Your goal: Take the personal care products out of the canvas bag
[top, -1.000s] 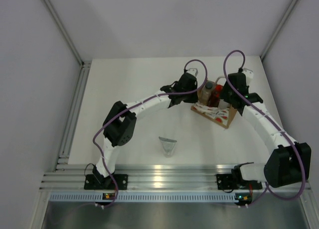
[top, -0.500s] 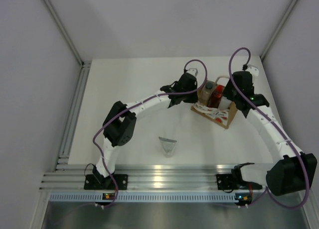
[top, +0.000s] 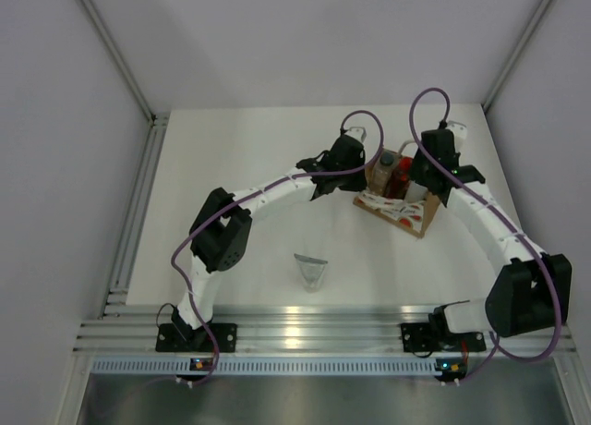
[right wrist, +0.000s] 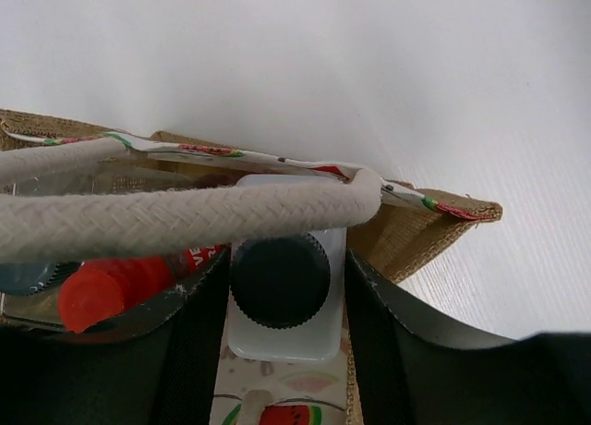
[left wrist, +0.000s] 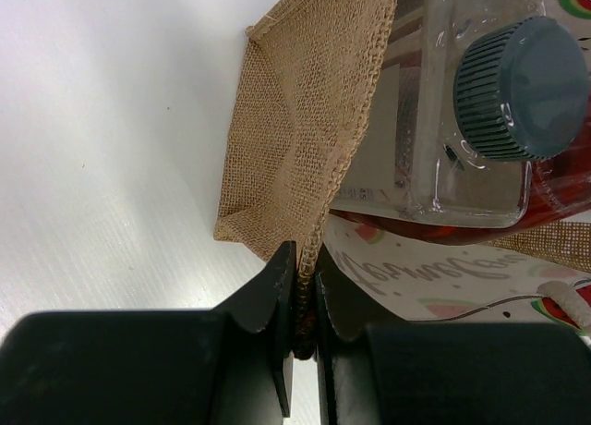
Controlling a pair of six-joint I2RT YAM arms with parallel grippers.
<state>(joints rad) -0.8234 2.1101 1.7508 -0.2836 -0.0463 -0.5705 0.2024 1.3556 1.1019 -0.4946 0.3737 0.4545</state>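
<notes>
The canvas bag (top: 397, 212) stands at the back right of the table. My left gripper (top: 354, 173) is shut on its left rim, and in the left wrist view (left wrist: 303, 259) the burlap edge (left wrist: 286, 120) is pinched between the jaws. The clear bottle with a grey cap (left wrist: 522, 88) and the red bottle (right wrist: 92, 296) stand inside. My right gripper (right wrist: 286, 259) reaches into the bag, its fingers pressed on both sides of the white bottle (right wrist: 282, 337) with the dark cap. The grey pouch (top: 311, 271) lies on the table in front.
A white rope handle (right wrist: 185, 212) lies across the bag's mouth, just above the white bottle's cap. The enclosure's right wall (top: 545, 166) stands close behind the right arm. Aluminium rails run along the table's near edge (top: 305, 331).
The right gripper swung out to the right of the bag half a second ago and has come back over its right end. The left gripper and the bag have stayed put.
</notes>
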